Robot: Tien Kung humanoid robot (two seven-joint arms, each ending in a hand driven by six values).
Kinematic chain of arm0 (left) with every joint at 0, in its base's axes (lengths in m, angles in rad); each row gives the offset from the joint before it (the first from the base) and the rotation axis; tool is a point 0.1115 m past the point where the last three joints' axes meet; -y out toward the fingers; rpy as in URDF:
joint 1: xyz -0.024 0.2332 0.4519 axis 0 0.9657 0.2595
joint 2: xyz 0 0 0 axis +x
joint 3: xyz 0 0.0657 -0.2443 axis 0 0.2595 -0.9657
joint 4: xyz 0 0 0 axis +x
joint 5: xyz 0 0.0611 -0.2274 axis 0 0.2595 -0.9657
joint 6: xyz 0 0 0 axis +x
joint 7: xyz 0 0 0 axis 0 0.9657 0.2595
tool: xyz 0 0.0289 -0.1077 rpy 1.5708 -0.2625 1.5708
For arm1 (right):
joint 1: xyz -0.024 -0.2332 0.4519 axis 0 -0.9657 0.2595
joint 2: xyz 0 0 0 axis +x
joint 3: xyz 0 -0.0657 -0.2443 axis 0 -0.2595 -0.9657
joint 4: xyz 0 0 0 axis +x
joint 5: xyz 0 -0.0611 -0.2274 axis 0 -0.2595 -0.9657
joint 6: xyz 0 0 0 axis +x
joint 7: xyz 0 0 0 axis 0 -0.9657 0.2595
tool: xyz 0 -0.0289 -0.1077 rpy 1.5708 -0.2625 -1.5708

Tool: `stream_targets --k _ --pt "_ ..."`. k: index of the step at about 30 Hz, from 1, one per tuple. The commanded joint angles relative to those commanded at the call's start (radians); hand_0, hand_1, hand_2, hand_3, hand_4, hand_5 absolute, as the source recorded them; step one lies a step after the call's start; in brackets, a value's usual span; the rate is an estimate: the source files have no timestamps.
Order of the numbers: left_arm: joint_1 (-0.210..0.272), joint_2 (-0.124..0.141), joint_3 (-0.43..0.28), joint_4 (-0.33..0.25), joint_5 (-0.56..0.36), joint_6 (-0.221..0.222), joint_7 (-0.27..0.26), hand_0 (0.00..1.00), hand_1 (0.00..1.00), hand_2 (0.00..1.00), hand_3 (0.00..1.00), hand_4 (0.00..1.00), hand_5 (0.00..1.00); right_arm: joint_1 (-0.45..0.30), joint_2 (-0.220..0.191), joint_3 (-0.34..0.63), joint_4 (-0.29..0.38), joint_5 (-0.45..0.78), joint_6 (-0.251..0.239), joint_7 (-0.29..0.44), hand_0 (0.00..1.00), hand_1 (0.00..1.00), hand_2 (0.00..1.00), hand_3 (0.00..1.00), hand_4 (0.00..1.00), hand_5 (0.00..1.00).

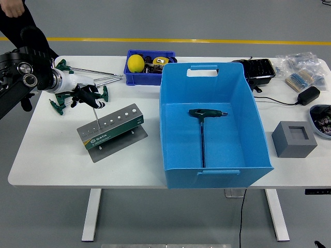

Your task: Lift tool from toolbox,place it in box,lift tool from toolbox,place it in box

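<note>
My left hand [86, 97] is shut on the green T-handle of a hex wrench [95, 114]. The wrench's thin shaft runs down and its tip meets a hole at the left end of the grey and green tool stand [115, 132]. The stand lies tilted on the table left of centre. To its right is the big blue box [212, 82], and one T-handle wrench [201, 135] lies flat on its floor. My right arm does not show.
Several loose T-handle wrenches [90, 72] lie behind my left hand. A small blue bin [150, 76] holds a yellow ball [135, 62]. At the right are a grey block [294, 138], a black tray [259, 68] and a power adapter [309, 94]. A person's hand [12, 7] shows at the top left.
</note>
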Motion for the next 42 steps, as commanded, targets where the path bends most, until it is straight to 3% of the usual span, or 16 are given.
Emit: stream_targets --k 17,27,31,36,42 --pt "-0.106 0.051 0.062 -0.041 -0.071 0.000 -0.003 0.070 0.002 0.060 0.220 0.578 0.438 0.000 -0.002 0.001 0.000 -0.001 0.000 0.000 0.695 0.649 0.705 0.555 0.787 0.717" --pt "-0.137 0.082 0.054 -0.110 -0.102 0.000 -0.005 0.072 0.002 0.059 0.221 0.579 0.432 -0.009 0.002 0.010 -0.001 -0.011 -0.002 -0.004 0.696 0.649 0.705 0.555 0.786 0.717" --pt "-0.131 0.085 0.021 -0.165 -0.079 0.003 -0.032 0.072 0.002 0.059 0.219 0.578 0.428 -0.011 0.004 0.012 -0.001 -0.014 -0.003 -0.005 0.696 0.650 0.705 0.554 0.786 0.717" --pt "-0.124 0.070 -0.032 -0.252 -0.008 0.075 -0.114 0.077 0.002 0.063 0.217 0.582 0.417 -0.013 0.005 0.015 -0.001 -0.019 -0.003 -0.006 0.696 0.650 0.705 0.555 0.787 0.717" --pt "-0.109 0.026 -0.082 -0.362 0.110 0.201 -0.222 0.080 0.002 0.062 0.213 0.579 0.415 -0.014 0.006 0.014 0.000 -0.016 -0.003 -0.006 0.696 0.650 0.705 0.555 0.787 0.717"
